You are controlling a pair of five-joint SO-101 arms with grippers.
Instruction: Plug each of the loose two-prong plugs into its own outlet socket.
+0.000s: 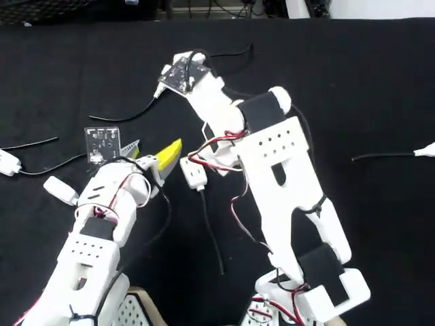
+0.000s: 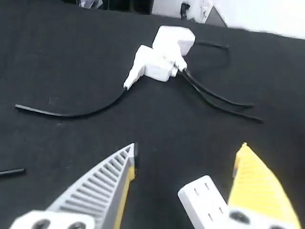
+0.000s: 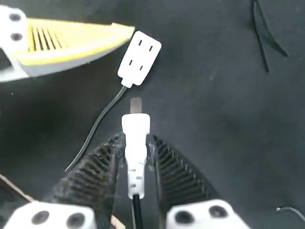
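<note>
Desk: Insertion step, then?

Field: By my reading, yes. Jaws of the right gripper are clamped on the body of a white two-prong plug. Its prongs stick out ahead, aimed at a white outlet socket that lies on the black table, near the prongs but apart from them.

Desk: Next move?

Field: A judgement only: a straight push along the prongs' line, with the blades turned to meet the slots. The socket sits slightly askew to the plug. Loose on its cord, it may slide unless something braces it.

Desk: Braced by what?

Field: Possibly the left gripper. Its jaws stand wide open beside the socket, which sits hard by the yellow finger. Whether the two touch, I cannot tell.

Desk: What do the views trade?

Field: The right wrist view gives prongs and slots face on. The left wrist view adds a cluster of white plug bodies with black cords, farther across the table. The high view shows a loose white plug far to one side and another white end at the opposite edge.
</note>
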